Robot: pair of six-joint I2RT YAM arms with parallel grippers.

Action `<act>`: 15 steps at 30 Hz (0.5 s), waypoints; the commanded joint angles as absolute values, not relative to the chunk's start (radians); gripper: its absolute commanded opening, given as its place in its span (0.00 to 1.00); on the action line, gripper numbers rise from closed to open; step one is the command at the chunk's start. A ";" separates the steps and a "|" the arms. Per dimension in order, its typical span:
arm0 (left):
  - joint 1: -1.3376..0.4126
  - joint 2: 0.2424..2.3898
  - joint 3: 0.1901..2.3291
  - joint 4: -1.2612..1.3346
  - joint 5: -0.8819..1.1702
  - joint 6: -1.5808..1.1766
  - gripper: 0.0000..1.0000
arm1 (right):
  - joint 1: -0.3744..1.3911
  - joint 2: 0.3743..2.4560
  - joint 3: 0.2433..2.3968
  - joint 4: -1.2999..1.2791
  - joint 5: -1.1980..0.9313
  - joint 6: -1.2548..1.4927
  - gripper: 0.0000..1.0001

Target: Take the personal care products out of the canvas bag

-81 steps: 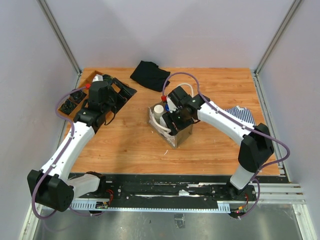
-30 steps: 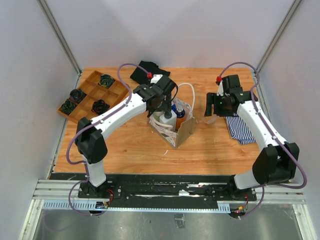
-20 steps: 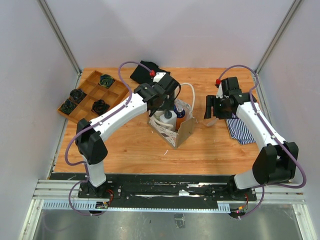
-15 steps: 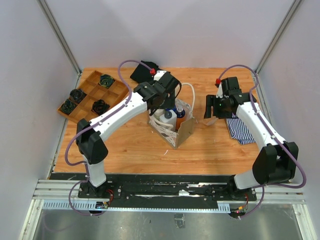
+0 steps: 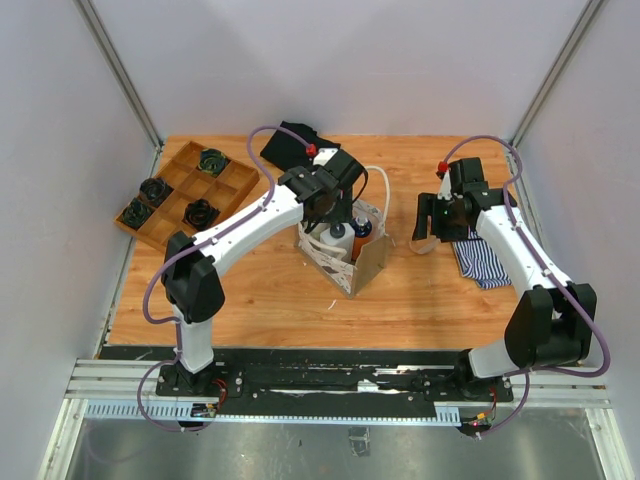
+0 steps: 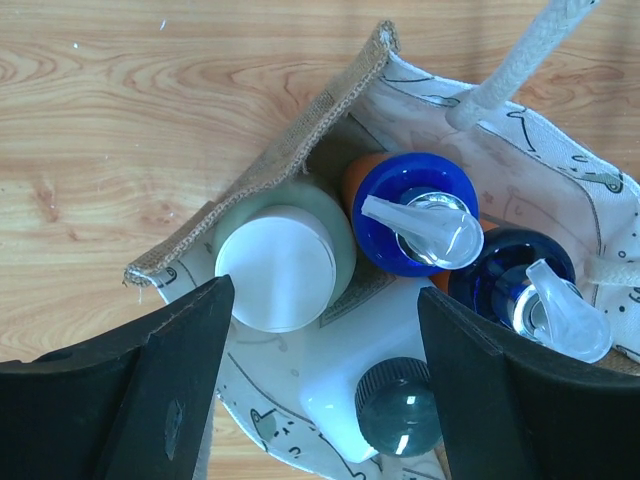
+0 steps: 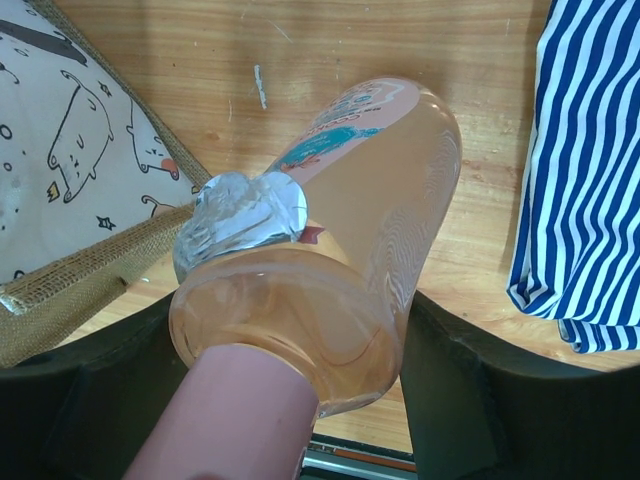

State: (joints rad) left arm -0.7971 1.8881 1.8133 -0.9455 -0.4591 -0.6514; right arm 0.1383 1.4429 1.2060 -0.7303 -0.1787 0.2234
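The canvas bag (image 5: 362, 262) stands at mid-table and also shows in the left wrist view (image 6: 300, 150). My left gripper (image 5: 338, 212) hangs open over its mouth, with the jaws (image 6: 322, 300) wide apart above the bottles. Inside are an olive bottle with a cream cap (image 6: 275, 267), an orange one with a blue pump cap (image 6: 420, 215), another blue-capped one (image 6: 520, 290) and a white bottle with a dark cap (image 6: 398, 405). My right gripper (image 5: 430, 222) is shut on a pale bottle (image 7: 350, 220) with a pink cap (image 7: 230, 420), tilted low over the table right of the bag (image 7: 80, 130).
A divided wooden tray (image 5: 178, 170) with dark items sits at the far left. A black cloth (image 5: 298, 150) lies behind the bag. A blue-striped cloth (image 5: 482, 255) lies just right of the right gripper and shows in the right wrist view (image 7: 590, 170).
The right gripper has left the bag with the pink-capped bottle and moved right towards the striped cloth. The left arm has swung from the tray to above the bag's mouth.
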 commanded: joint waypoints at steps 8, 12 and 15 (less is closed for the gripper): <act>-0.803 1.863 1.779 -0.975 -0.492 -0.710 0.80 | 0.120 1.432 1.209 -0.652 -0.233 0.210 0.04; -0.802 1.881 1.798 -0.998 -0.500 -0.705 0.80 | 0.121 1.440 1.210 -0.651 -0.244 0.210 0.04; -0.803 1.872 1.792 -0.999 -0.485 -0.708 0.80 | 0.121 1.442 1.203 -0.650 -0.250 0.210 0.04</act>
State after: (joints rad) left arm -0.7979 1.8801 1.8008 -0.9524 -0.4847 -0.6865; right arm 0.1337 1.4528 1.1992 -0.7212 -0.2176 0.2199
